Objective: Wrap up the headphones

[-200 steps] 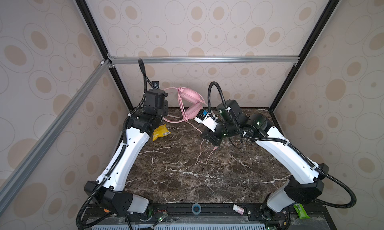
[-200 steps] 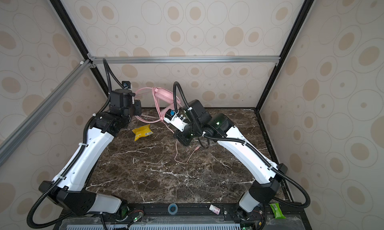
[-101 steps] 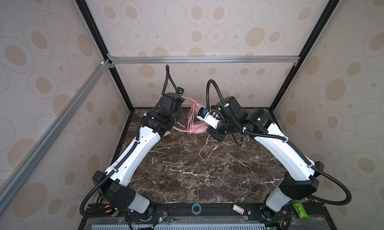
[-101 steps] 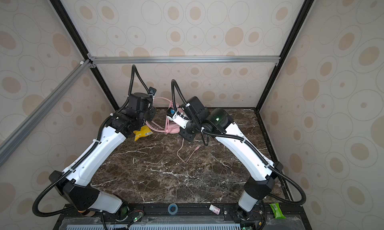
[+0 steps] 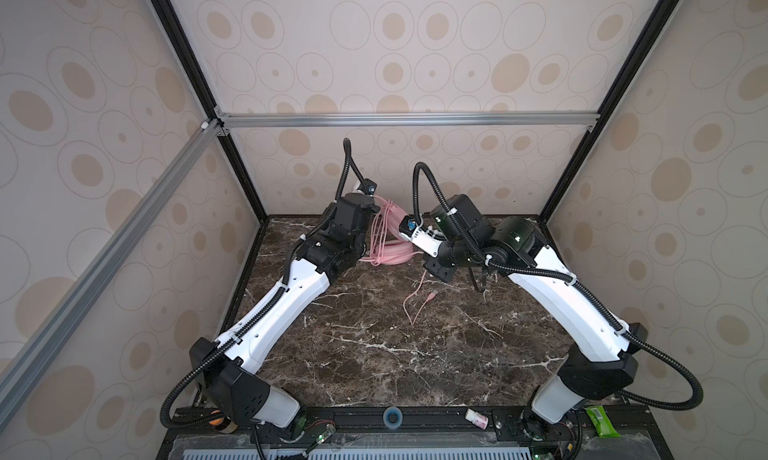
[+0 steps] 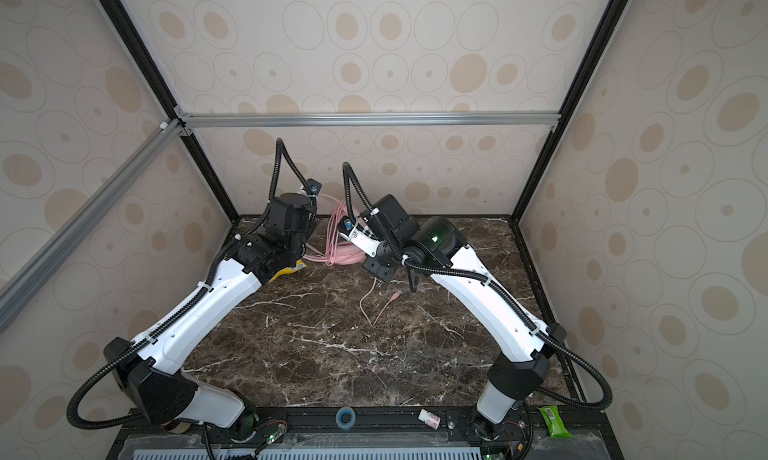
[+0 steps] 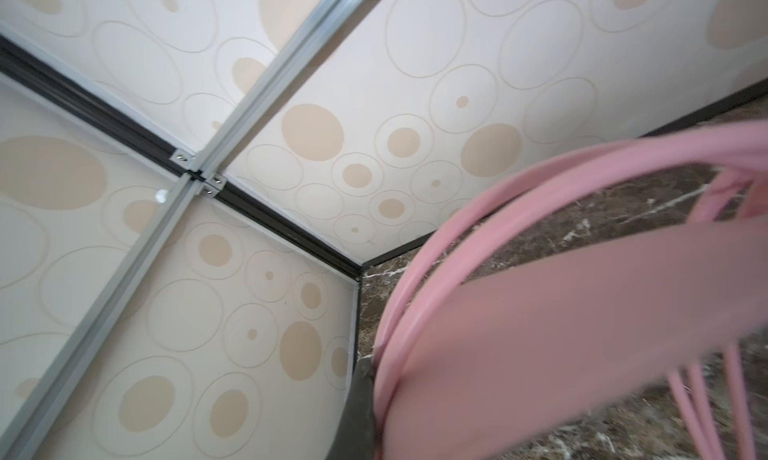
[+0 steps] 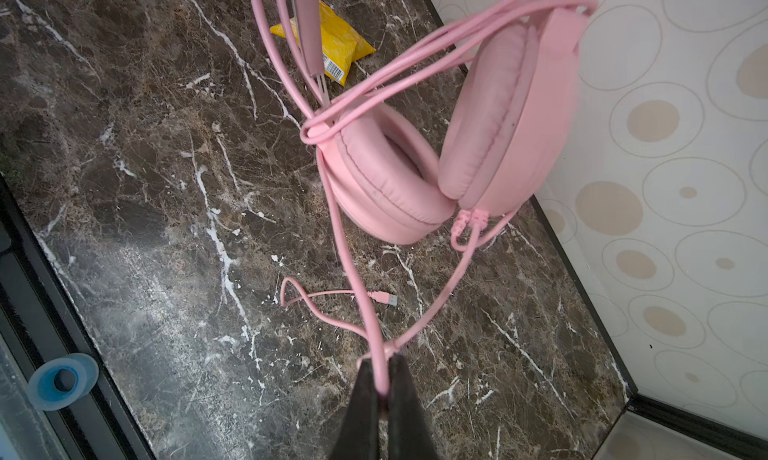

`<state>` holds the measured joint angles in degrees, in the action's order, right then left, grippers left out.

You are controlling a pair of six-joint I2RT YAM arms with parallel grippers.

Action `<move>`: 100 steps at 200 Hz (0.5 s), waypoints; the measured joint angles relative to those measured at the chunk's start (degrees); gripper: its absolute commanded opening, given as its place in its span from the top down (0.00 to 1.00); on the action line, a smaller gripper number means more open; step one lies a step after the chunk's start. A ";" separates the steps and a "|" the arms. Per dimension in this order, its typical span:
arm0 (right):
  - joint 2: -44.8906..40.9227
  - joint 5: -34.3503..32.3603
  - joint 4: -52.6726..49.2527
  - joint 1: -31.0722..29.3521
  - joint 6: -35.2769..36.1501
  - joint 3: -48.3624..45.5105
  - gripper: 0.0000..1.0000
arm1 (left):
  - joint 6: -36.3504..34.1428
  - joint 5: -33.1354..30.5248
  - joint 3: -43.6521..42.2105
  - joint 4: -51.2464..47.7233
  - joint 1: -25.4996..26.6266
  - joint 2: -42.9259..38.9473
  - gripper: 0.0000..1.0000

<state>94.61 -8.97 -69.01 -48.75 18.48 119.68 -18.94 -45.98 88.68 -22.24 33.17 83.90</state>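
The headphones (image 8: 415, 179) are suspended at the rear of the marble table (image 5: 374, 354), between the two arms, with both padded earcups lowermost and pressed together. Whether the earcups touch the table cannot be determined. The left gripper (image 5: 371, 219) is closed on the headphones at the headband, which fills the left wrist view as a blurred pink band. The right gripper (image 8: 381, 370) is clamped on the cable (image 8: 349, 246), with both black fingers pressed against the strand. Several cable strands cross the upper earcup and gather at one point beside the lower earcup. The free cable end, terminating in a USB plug (image 8: 384, 299), lies on the table. A yellow packet (image 8: 332, 42) lies on the table to the left of the headphones; it carries a barcode label, with print too small to read. A green packet (image 5: 602, 422) on the front rail bears a white label, also illegible.
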 measured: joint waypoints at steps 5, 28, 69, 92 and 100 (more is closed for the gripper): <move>0.00 -0.02 -0.09 -0.02 0.00 0.00 1.00 | -0.52 -1.25 -0.42 1.01 0.17 -0.22 1.00; 0.00 -0.04 -0.17 -0.04 0.00 0.00 1.00 | -4.72 -6.69 -2.54 6.93 1.33 -1.42 1.00; 0.00 -2.05 -0.20 -0.04 0.09 0.00 1.00 | -12.39 -9.20 -5.44 14.43 2.69 -2.84 1.00; 0.00 -4.17 -0.20 -0.07 0.72 0.00 1.00 | -15.56 -9.14 -6.38 16.76 3.23 -2.91 1.00; 0.00 -4.92 -0.20 -0.07 1.14 0.00 1.00 | -16.39 -8.98 -6.60 17.29 3.30 -2.91 1.00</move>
<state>94.61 -13.89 -69.21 -48.82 19.62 119.68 -35.33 -54.96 82.08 -4.95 36.47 80.99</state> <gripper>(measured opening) 0.056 0.070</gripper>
